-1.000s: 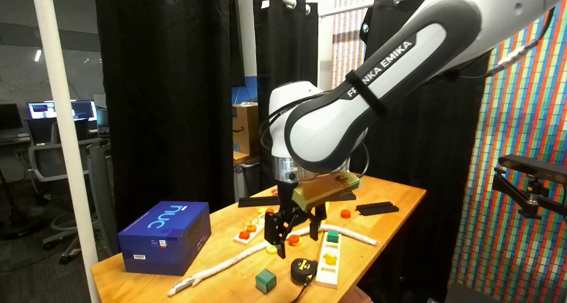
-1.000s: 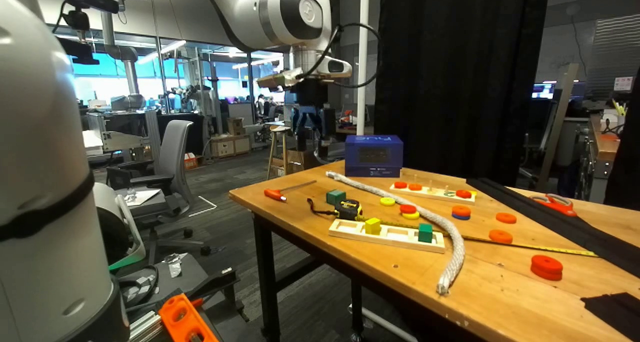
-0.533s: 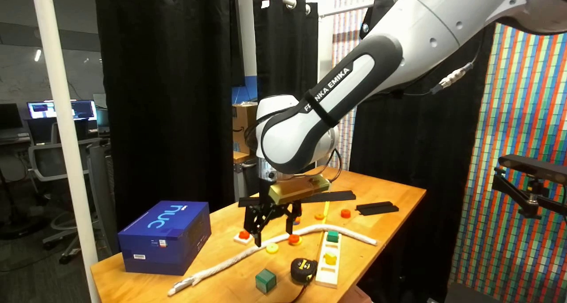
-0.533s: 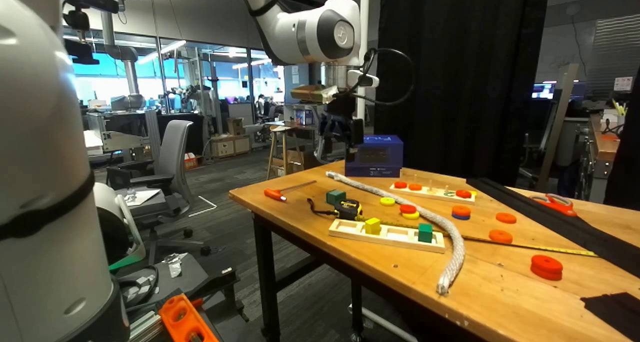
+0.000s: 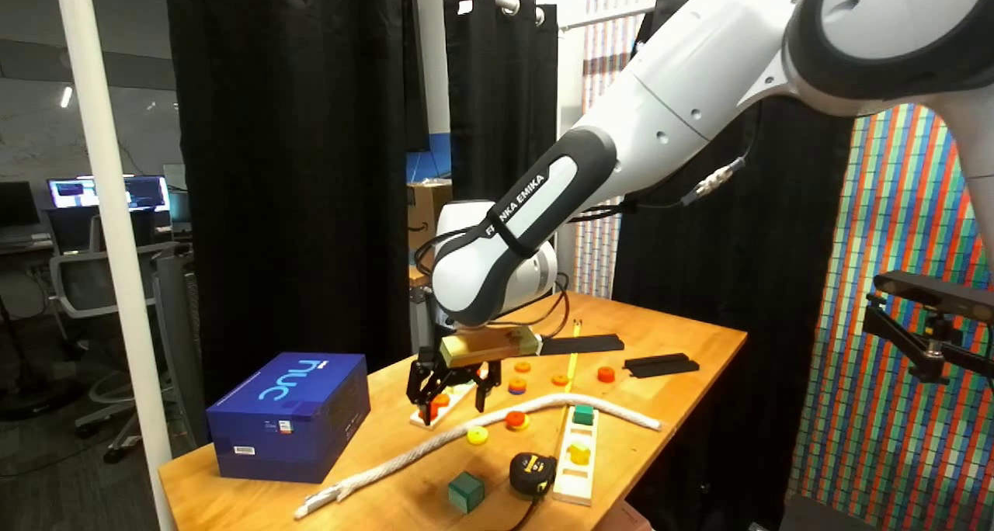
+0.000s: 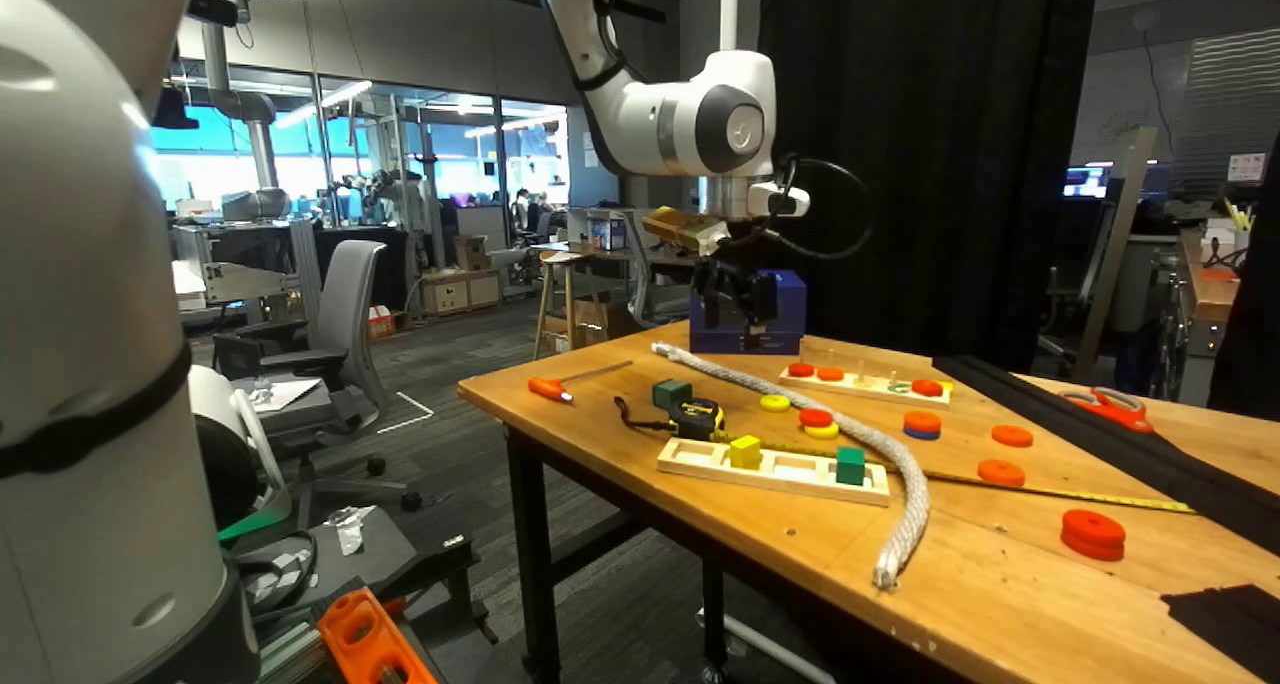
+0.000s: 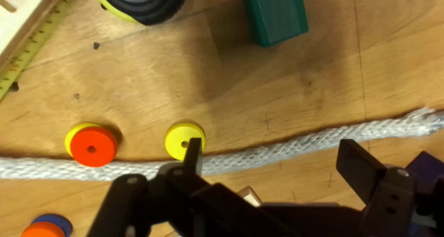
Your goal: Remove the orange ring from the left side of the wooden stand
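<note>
Orange ring (image 6: 830, 374) sits on wooden stand (image 6: 866, 387), near end closer to blue box (image 5: 287, 414); red-orange ring (image 6: 801, 370) just beside it, right at that end. In wrist view, gripper (image 7: 270, 146) hangs above table (image 7: 156, 74), fingers (image 7: 359, 170) spread wide. White rope (image 7: 298, 147) runs between stand and loose green cube (image 7: 281, 13). Tape measure (image 6: 697, 419) lies near cube.
</note>
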Available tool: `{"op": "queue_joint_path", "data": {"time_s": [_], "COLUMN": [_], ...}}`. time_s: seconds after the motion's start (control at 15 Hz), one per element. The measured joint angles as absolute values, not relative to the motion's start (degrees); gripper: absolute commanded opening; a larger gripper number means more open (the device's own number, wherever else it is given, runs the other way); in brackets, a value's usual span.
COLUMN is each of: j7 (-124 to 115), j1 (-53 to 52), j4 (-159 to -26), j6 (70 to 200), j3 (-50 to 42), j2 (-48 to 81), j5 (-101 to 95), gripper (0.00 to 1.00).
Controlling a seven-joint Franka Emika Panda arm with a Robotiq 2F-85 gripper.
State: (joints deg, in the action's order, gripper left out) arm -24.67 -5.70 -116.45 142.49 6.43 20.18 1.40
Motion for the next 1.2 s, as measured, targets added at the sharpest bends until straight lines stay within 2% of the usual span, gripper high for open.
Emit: {"op": "queue_joint_path", "data": {"time_s": [0.6, 1.2], "j7": [-33.8, -37.86], "j1": [-10.94, -12.83], "j4": [-102.48, -95.06], "j6": [143.29, 143.22], "j3": [0.1, -4.8], "j2": [32.39, 38.58], "j5": [1.39, 0.44], "gripper": [1.0, 1.0]}}
